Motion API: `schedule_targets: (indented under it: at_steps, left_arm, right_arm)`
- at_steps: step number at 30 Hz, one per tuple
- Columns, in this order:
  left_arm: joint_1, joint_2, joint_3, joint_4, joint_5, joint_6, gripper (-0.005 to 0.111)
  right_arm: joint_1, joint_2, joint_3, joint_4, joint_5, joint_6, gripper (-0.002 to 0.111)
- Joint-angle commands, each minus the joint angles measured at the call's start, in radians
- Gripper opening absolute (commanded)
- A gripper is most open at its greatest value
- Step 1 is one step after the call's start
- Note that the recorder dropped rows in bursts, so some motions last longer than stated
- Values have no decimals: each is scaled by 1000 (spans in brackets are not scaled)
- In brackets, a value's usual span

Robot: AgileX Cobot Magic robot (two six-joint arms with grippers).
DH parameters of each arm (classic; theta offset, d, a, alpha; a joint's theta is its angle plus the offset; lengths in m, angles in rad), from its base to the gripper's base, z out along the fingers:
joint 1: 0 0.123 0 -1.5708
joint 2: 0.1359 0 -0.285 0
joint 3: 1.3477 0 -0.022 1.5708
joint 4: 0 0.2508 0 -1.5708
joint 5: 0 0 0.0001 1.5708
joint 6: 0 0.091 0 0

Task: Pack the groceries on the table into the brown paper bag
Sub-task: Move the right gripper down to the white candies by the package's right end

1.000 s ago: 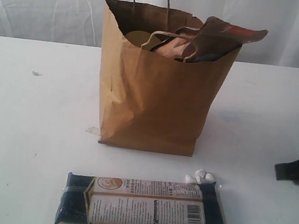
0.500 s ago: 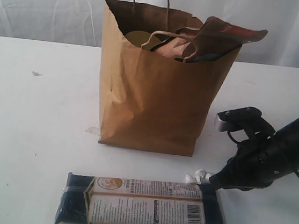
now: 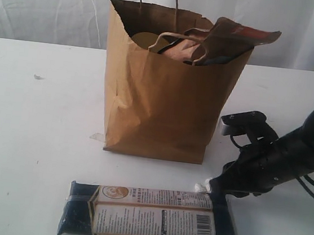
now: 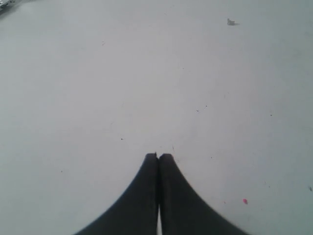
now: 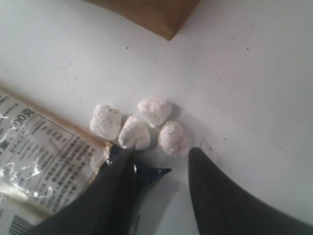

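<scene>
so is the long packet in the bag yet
Out: the long dark-blue packet lies flat on the table in front of the brown paper bag.

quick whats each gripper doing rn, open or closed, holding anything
Left gripper: closed, holding nothing, over the table.
Right gripper: open, holding nothing; one finger lies over the end of the long dark-blue packet.

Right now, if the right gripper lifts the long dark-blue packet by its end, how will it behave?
The long dark-blue packet is long and flat, so held by one end it would probably sag or swing. Its glossy film looks slippery; a pinch on the thin sealed end may slip.
</scene>
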State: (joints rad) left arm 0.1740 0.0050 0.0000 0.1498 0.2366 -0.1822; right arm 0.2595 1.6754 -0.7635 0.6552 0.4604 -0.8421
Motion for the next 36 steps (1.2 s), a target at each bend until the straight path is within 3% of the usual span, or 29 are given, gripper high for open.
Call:
schedule_targets:
  at_steps: [1,11,13,17,18,29,36]
  left_arm:
    - [-7,-5,0,0,-5,-1,0]
    - [-7,-5,0,0,-5,-1,0]
    - [-7,-5,0,0,-5,-1,0]
    - [-7,-5,0,0,-5,-1,0]
    - [-7,-5,0,0,-5,-1,0]
    - [-7,-5,0,0,-5,-1,0]
    - [-7,-5,0,0,-5,-1,0]
  right_arm:
    - [1,37,-3,25,-59,-35,35]
    - [1,86,-5,29,-66,-48,34]
    - [1,85,-5,29,-66,-48,28]
    - [1,84,-21,29,-37,-48,2]
    - [1,82,-21,29,-37,-48,0]
    - [1,65,-25,16,-26,-8,0]
    - [-2,16,-25,-103,-58,143,0]
